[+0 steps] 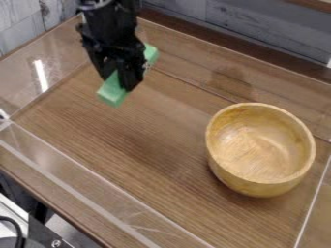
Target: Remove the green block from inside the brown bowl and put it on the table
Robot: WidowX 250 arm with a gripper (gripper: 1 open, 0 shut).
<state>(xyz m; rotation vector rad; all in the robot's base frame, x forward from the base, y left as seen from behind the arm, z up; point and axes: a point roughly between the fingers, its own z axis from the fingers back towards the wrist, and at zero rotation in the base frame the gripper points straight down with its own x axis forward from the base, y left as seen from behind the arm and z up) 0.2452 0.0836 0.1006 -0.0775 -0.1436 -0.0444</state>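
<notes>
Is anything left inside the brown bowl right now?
The brown bowl shows only bare wood inside. Its near wall hides a thin strip of the floor. The green block is out, gripped in the hand over the table.

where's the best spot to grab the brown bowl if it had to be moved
Probably the thick rim of the brown bowl, coming straight down from above with one finger inside and one outside the wall. It sits upright and empty on the table, and looks too wide to span whole.
</notes>
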